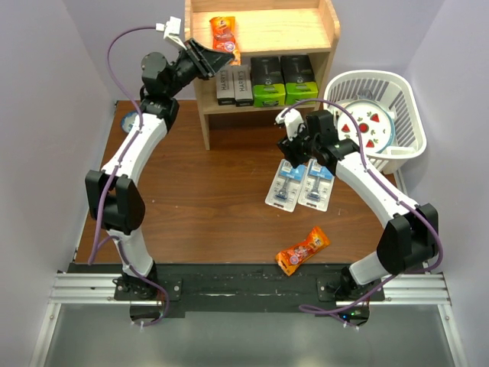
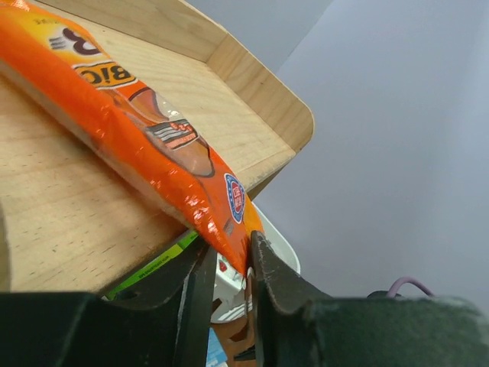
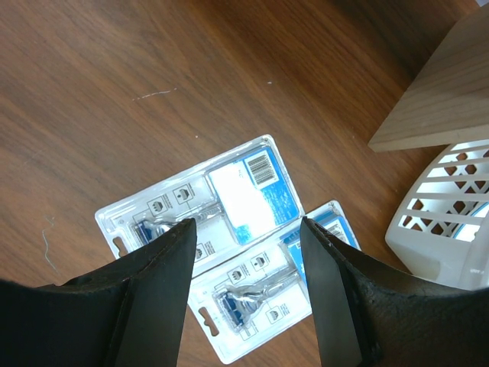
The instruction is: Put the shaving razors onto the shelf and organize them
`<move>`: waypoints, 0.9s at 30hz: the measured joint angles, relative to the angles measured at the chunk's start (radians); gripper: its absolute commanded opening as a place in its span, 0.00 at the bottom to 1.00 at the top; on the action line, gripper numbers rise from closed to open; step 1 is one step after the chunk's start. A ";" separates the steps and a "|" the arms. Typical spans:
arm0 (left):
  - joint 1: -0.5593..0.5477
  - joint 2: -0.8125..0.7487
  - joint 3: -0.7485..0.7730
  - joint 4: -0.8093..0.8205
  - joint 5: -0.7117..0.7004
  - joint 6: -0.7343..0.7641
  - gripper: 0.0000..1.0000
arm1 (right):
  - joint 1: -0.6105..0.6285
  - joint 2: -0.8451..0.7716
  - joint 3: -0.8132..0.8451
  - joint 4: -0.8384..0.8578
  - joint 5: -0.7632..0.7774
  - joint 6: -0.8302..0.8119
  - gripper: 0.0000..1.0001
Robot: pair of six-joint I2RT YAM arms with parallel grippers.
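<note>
The wooden shelf [image 1: 279, 30] stands at the back. On its lower board are two grey HARRY'S boxes [image 1: 234, 84] and two black razor boxes with lime-green ends [image 1: 283, 80]. Two clear blister razor cards [image 1: 285, 186] [image 1: 316, 186] lie side by side on the table. My right gripper [image 1: 296, 160] hovers open just above them, and both cards [image 3: 237, 191] [image 3: 256, 306] show between its fingers [image 3: 246, 229]. My left gripper [image 1: 214, 55] is at the shelf's top board, shut on the near end of an orange snack packet [image 2: 153, 145] that lies on that board [image 2: 69, 206].
A second orange snack packet [image 1: 302, 250] lies on the table near the front. A white slatted basket [image 1: 405, 99] holding a strawberry-print plate stands right of the shelf, close to the right arm. The shelf's side panel [image 3: 443, 92] and the basket [image 3: 443, 222] are beside the cards.
</note>
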 measured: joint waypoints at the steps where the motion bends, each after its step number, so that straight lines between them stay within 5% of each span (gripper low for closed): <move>1: 0.000 0.000 -0.002 -0.005 -0.002 -0.002 0.16 | 0.000 0.000 0.000 0.000 0.000 0.001 0.60; 4: 0.002 0.000 -0.010 -0.017 -0.007 -0.010 0.00 | 0.000 0.000 0.000 0.004 0.000 0.002 0.60; 27: 0.021 -0.003 0.041 -0.078 -0.138 -0.103 0.00 | 0.000 0.018 0.002 0.014 0.000 0.009 0.60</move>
